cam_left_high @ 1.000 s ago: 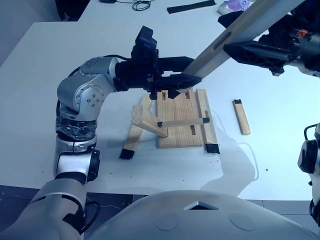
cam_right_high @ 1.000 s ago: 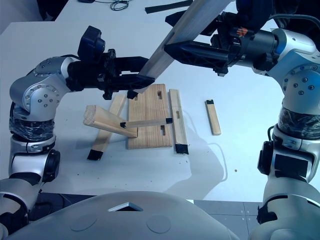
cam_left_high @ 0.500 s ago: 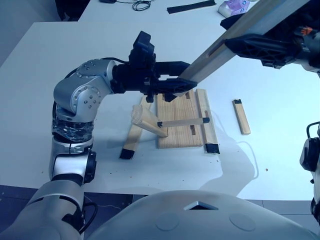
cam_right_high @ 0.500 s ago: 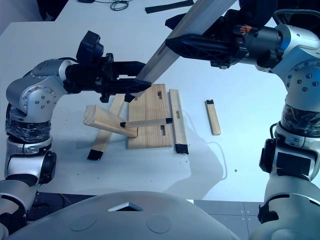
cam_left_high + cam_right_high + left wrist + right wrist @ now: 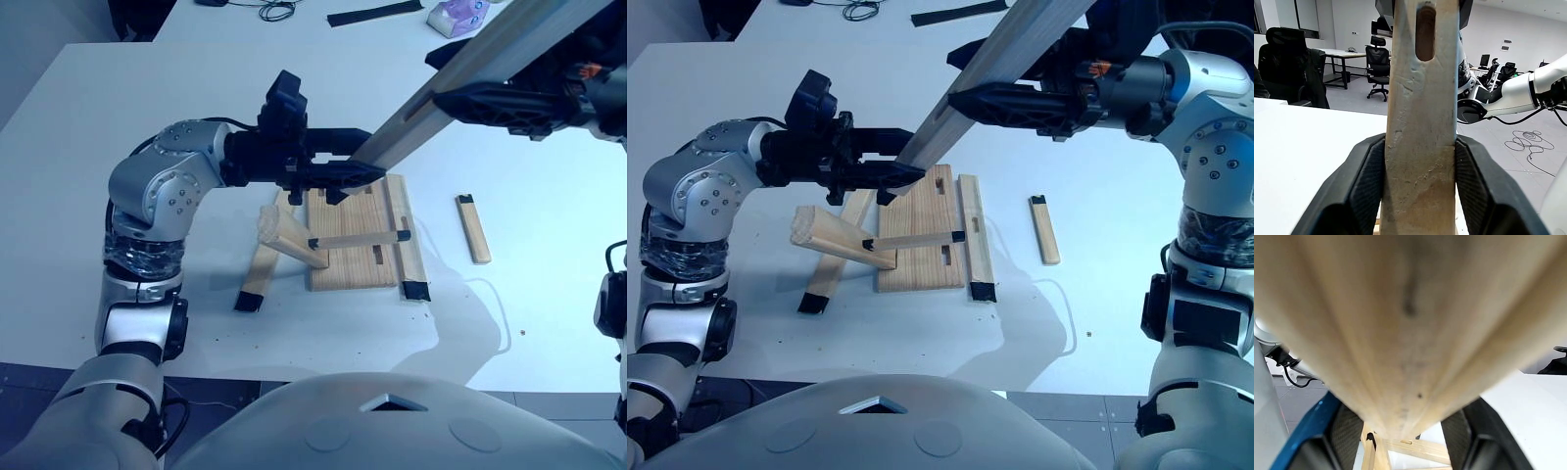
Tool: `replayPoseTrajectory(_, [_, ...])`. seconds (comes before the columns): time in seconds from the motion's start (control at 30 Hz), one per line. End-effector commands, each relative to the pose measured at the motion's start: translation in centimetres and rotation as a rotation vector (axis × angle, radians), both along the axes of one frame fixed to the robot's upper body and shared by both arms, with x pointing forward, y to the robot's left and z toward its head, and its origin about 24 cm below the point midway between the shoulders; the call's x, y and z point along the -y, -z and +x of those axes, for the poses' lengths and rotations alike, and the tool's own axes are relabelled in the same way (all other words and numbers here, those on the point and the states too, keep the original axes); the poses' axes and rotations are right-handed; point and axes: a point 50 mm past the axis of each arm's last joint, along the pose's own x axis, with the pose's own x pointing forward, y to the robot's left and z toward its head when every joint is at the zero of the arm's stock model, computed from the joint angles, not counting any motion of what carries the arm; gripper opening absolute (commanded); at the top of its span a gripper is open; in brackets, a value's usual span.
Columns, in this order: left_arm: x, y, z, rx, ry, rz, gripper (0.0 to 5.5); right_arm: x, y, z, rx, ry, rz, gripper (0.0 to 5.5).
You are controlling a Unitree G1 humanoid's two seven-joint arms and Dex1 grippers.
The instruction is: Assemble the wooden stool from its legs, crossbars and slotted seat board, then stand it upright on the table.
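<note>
as two grippers (image 5: pixel 370 152) (image 5: pixel 438 80) clamp, one leg (image 5: pixel 490 54) tilts.

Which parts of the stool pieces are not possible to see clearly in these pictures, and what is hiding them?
- Top edge, both eye views: the upper end of the held leg is cut off.
- Eye views: the far end of the seat board is covered by the left gripper and the leg it clamps.
- Right wrist view: the leg is very close and blurred, and hides most of the pieces lying below it.
</note>
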Motion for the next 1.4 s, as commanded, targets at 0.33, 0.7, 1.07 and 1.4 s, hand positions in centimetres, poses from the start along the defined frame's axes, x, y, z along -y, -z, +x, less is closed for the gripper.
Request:
replayPoseTrajectory(0.33, [-1.7,2.5,5.1,0.241,-0.392,0.232,3.32,1.5,-0.9,1.7,0.096,0.256,-0.026,2.01])
replayPoseTrajectory(0.7, [-5.4,9.2,4.0,0.451,-0.41,0.534,3.32,4.9,3.7,-2.0,0.102,0.337,-0.304,2.01])
replayPoseTrajectory(1.07, [-5.1,10.4,3.5,0.455,-0.397,0.542,3.32,3.6,5.7,-5.3,0.009,0.244,-0.243,2.01])
replayPoseTrajectory(1.4, [-4.5,10.3,3.7,0.484,-0.338,0.559,3.32,2.3,7.4,-7.1,-0.021,0.194,-0.28,2.01])
